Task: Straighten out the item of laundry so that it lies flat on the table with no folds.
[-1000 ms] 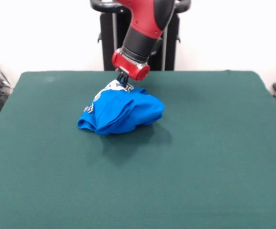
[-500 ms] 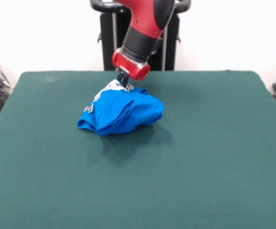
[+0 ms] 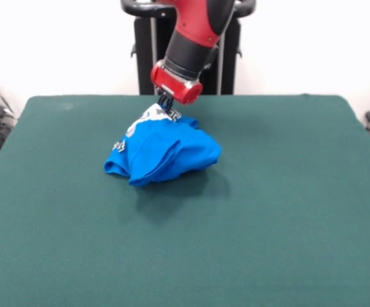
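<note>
Front view: crumpled blue shirt (image 3: 164, 152)

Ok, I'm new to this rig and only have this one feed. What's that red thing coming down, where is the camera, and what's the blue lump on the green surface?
The red and black thing is a robot arm. At its tip is a small dark claw. The camera stands across the table from the robot and looks back at it, so the arm comes down from the top of the picture.

The blue lump is a T-shirt, bunched in a heap with many folds, a bit of white print showing near its top. It sits on the green-covered table, left of the middle.

The claw is at the heap's top edge, on the white printed part, and seems to be pinching the cloth there. The shirt is far from flat yet.
</note>
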### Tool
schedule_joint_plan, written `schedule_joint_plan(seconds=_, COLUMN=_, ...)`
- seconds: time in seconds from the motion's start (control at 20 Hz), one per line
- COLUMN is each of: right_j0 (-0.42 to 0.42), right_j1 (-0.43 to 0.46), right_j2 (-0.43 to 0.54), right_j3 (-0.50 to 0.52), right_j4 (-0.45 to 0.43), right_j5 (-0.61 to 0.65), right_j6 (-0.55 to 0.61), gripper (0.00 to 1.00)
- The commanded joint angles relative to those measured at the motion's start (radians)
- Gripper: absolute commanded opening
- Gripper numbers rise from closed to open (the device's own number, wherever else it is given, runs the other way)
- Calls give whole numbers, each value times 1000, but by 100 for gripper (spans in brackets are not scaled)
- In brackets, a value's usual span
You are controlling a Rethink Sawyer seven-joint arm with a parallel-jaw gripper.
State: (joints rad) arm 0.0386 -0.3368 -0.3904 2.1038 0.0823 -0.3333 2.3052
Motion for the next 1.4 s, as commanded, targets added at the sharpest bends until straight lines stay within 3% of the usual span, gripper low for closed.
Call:
schedule_joint_plan(seconds=0.05, right_j0=-30, right_j1=-67, right_j2=133, right_j3=-143, right_j4=-27, right_j5=226, right_j6=3, gripper=0)
schedule_joint_plan(seconds=0.35, right_j0=-22, right_j1=-76, right_j2=132, right_j3=-214, right_j4=-22, right_j5=316, right_j6=3, gripper=0)
schedule_joint_plan(seconds=0.7, right_j0=6, right_j1=-66, right_j2=106, right_j3=-218, right_j4=-34, right_j5=351, right_j6=26, gripper=0)
schedule_joint_plan(seconds=0.75, right_j0=26, right_j1=-60, right_j2=84, right_j3=-228, right_j4=-30, right_j5=382, right_j6=25, gripper=100)
schedule_joint_plan(seconds=1.15, right_j0=-52, right_j1=-185, right_j2=182, right_j3=-241, right_j4=-15, right_j5=696, right_j6=-3, gripper=100)
schedule_joint_plan(seconds=1.4, right_j0=-81, right_j1=-214, right_j2=219, right_j3=-253, right_j4=-12, right_j5=752, right_j6=2, gripper=100)
